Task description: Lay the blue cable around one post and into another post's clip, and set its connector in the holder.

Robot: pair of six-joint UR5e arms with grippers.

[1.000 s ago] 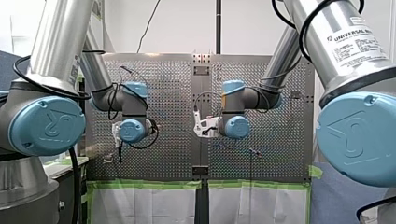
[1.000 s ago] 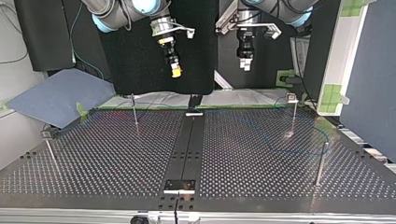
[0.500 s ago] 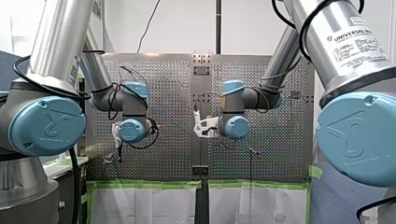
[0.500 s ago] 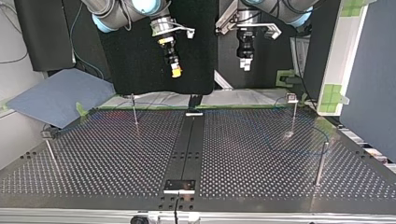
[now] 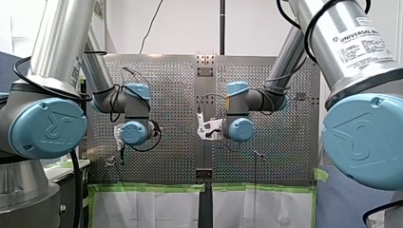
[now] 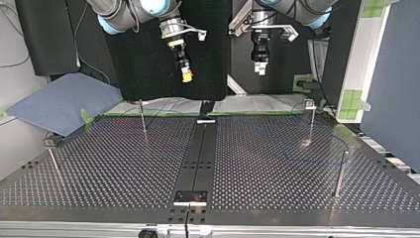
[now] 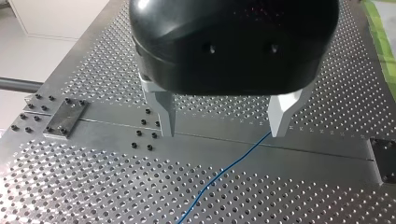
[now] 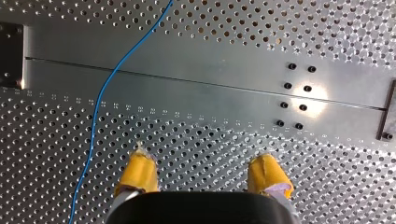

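The thin blue cable (image 7: 224,170) lies loose on the perforated table and passes under one metal finger (image 7: 280,114) of my left gripper (image 7: 223,133), which hovers open and empty high above it. In the right wrist view the same cable (image 8: 100,112) runs across the centre rail, beside one yellow pad (image 8: 139,172) of my right gripper (image 8: 203,168), also open and empty. In the top view both grippers hang well above the table: left gripper (image 6: 260,67), right gripper (image 6: 186,75). The cable (image 6: 337,148) curves faintly near a post (image 6: 340,173). I cannot make out its connector.
Thin posts stand on the table: one with a clip head (image 6: 310,116), one (image 6: 143,119) at the far side, one (image 6: 52,158) at the top view's left. A dark centre rail (image 6: 198,153) carries small plates (image 6: 190,197). Green tape (image 5: 152,187) edges the table.
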